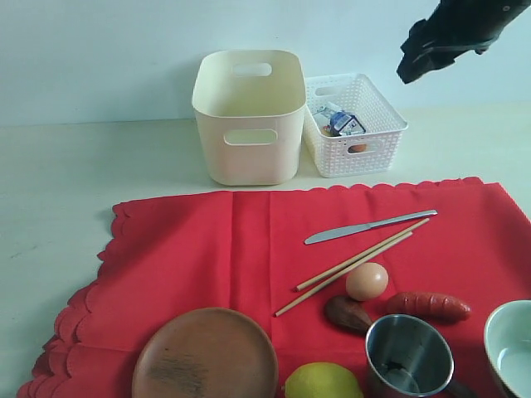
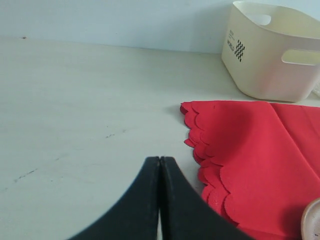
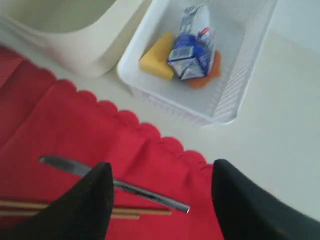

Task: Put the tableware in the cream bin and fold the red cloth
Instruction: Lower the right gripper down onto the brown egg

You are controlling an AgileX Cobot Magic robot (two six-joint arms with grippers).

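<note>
Left gripper (image 2: 159, 162) is pressed together, nothing in it, over bare bench (image 2: 75, 100) off the 8 o'clock side of the red cloth (image 1: 207, 249). I'd park it there.

The cream bin (image 1: 247, 157) stands at the cloth's 12 o'clock, and the plate (image 1: 206, 356) is on the cloth near 6.

Middle now: the knife (image 1: 365, 225) lies flat, blade toward 8 o'clock, with the chopsticks (image 1: 357, 264) just beside it at 5. The cup (image 1: 431, 336) and bowl (image 1: 498, 332) sit at 4 o'clock.

Right gripper (image 3: 161, 172) is spread and holding nothing, high above the knife, which I read as my pick. I'd straddle the handle end, jaws across its narrow width, clear of the chopsticks. I'd come down gently (thin steel on fabric, easy to pinch cloth too), then carry it toward 10 o'clock for the bin.
</note>
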